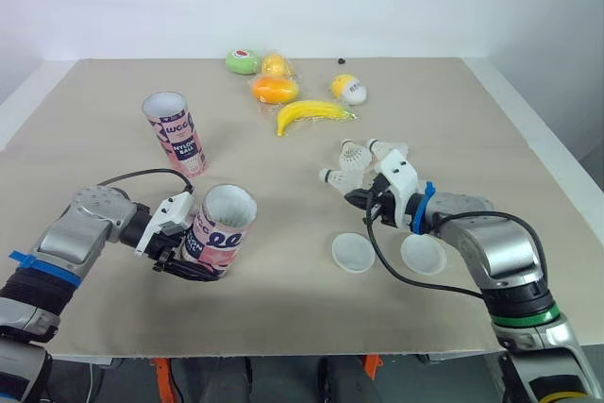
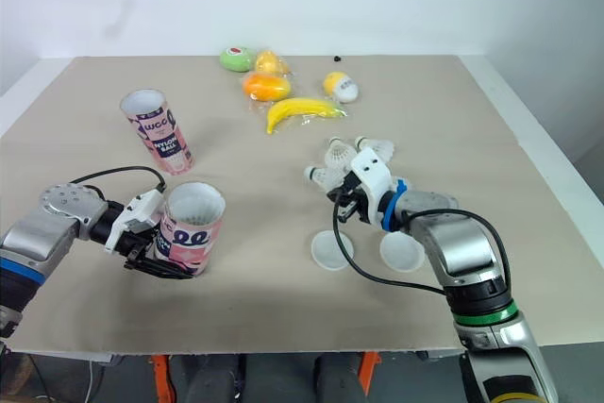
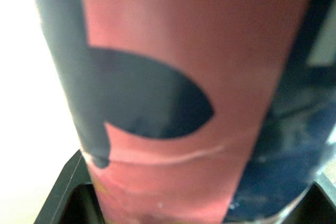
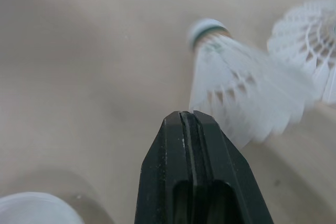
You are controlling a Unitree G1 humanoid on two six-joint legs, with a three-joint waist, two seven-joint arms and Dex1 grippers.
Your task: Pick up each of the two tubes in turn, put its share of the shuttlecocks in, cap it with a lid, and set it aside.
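My left gripper (image 1: pixel 192 255) is shut on the lower part of a pink-and-navy tube (image 1: pixel 219 230) at the front left. That tube's open mouth faces up and it leans slightly; its wall (image 3: pixel 178 103) sits close between the fingers. A second open pink tube (image 1: pixel 175 132) stands upright farther back. Three white shuttlecocks (image 1: pixel 353 165) lie in a cluster right of centre. My right gripper (image 1: pixel 357 201) is shut with nothing in it, its tip just beside the nearest shuttlecock (image 4: pixel 236 98). Two white lids (image 1: pixel 353 252) (image 1: pixel 423 254) lie flat in front of the right gripper.
At the back of the table lie a banana (image 1: pixel 311 114), an orange fruit (image 1: pixel 274 90), a green fruit (image 1: pixel 243 61) and a yellow-white fruit (image 1: pixel 348 89). The beige table cover (image 1: pixel 94 110) ends near my body at the front edge.
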